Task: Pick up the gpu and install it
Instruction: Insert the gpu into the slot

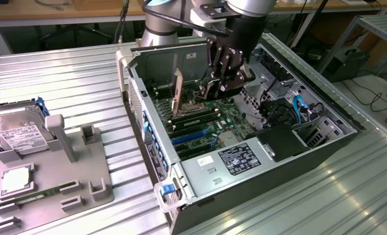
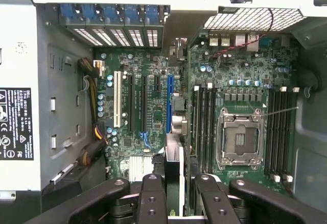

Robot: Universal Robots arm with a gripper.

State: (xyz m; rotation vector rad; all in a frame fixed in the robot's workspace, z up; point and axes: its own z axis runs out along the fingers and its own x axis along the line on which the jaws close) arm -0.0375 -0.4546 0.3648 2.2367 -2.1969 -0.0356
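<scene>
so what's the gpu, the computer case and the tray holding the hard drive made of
gpu: brownish circuit board with a silvery bracket, likely fibreglass laminate and steel. Computer case: bare grey sheet metal, folded edges, punched slots, faint sheen. Tray: matte grey, blocky posts, probably plastic, perhaps printed. Hard drive: silvery metal shell with a white label.

The arm reaches steeply down, its pincer [image 1: 227, 82] pointing downward, fingers [image 2: 152, 198] closed partway on something thin
</scene>
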